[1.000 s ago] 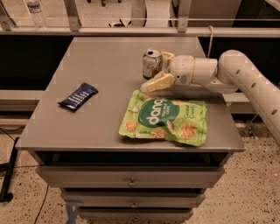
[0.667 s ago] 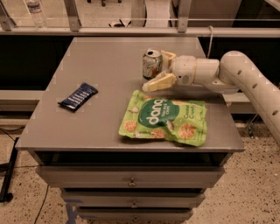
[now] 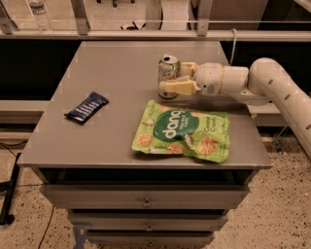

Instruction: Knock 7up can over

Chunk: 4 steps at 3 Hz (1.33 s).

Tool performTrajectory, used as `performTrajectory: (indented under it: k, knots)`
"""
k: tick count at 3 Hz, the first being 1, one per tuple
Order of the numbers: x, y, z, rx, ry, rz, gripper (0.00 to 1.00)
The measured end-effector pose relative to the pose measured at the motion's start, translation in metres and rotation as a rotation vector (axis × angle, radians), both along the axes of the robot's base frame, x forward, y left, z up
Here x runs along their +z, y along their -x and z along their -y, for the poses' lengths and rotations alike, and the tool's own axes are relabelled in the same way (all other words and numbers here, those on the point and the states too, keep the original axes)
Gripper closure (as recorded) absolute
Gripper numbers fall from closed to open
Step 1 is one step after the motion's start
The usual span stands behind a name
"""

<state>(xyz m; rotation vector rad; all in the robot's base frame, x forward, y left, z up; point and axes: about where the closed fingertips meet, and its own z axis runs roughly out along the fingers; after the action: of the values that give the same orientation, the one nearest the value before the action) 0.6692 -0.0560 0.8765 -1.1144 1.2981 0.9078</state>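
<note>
A: Can?
B: Can (image 3: pixel 168 69) is upright on the table (image 3: pixel 112 63), right of the middle, toward the back. Silver top faces up, not knocked over.

A: Gripper?
B: Gripper (image 3: pixel 173 78) is at the can, coming in from the right, low over the table. Arm (image 3: pixel 272 85) runs off the right edge.

A: Fingers?
B: Spread apart, not clamped. The near finger (image 3: pixel 177 87) lies across the front of the can's lower part. The far one sits by the can's upper right side. The can looks partly between them. Cannot tell if either finger really touches it.

A: Holding anything?
B: No, nothing gripped.

A: Other stuff?
B: Green bag (image 3: pixel 182 131) lies flat in front of the can and gripper, near the front edge. The bag's back edge is just beside the near finger and apart from the can. A dark blue wrapper (image 3: pixel 86 107) lies flat on the left side, well apart from the can.

A: Below the table?
B: Drawers (image 3: pixel 146 197) under the top, shut. A bottle (image 3: pixel 39 12) stands far back at the top left, off the table.
</note>
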Motion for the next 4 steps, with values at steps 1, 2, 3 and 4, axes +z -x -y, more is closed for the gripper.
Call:
performTrajectory:
  k: [1,2,3,4]
  knots:
    - [-0.001,0.001,0.004,0.000,0.004,-0.005,0.67]
    - [0.004,0.000,0.010,0.000,0.008,0.001,0.90]
    - [0.020,-0.002,0.020,-0.008,0.023,0.031,1.00]
    - [0.038,-0.006,0.038,-0.027,0.080,0.066,1.00]
